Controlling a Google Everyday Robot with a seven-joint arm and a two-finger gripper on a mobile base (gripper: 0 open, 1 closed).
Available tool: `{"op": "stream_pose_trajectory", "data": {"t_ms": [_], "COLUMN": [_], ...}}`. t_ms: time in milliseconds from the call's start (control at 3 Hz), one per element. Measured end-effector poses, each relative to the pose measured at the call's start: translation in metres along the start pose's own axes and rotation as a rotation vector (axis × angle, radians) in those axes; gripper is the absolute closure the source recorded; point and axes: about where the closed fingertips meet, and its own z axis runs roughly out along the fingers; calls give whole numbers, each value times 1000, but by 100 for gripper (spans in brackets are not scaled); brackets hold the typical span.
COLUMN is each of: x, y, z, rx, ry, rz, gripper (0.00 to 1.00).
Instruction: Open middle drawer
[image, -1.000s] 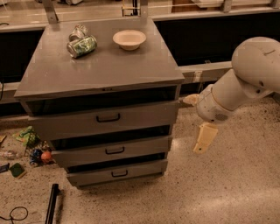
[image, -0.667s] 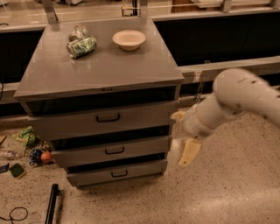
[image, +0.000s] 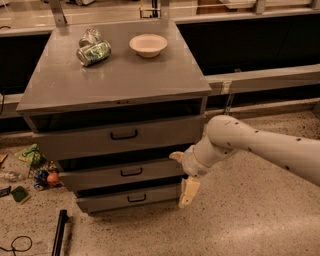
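Cream two-finger gripper (image: 179, 180) on the white speckled arm (image: 260, 145) sits at the right front corner of the grey three-drawer cabinet (image: 115, 80), claw spread wide, gripping nothing. Upper finger (image: 176, 156) points left at the right end of the wide shallow grey middle drawer (image: 100, 176); can't tell if it touches. Lower finger (image: 189, 192) hangs down beside the bottom grey drawer (image: 105, 201). Small black centre handle (image: 131, 172) is well left of the claw. Middle drawer front sits between the tall top grey drawer (image: 80, 142) and the bottom one, dark gap above it; contents hidden. On the cabinet top: white round bowl (image: 148, 45), crushed green can (image: 94, 52) near its left.
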Motion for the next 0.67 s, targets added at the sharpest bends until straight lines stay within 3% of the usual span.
{"op": "stream_pose_trajectory", "data": {"t_ms": [333,667], "x": [17,17], "y": [-24,-24], "z": [40,40], "rx": [6,6], "ry": [-1,-1], "rz": [-14,-14], "gripper": [0,0]}}
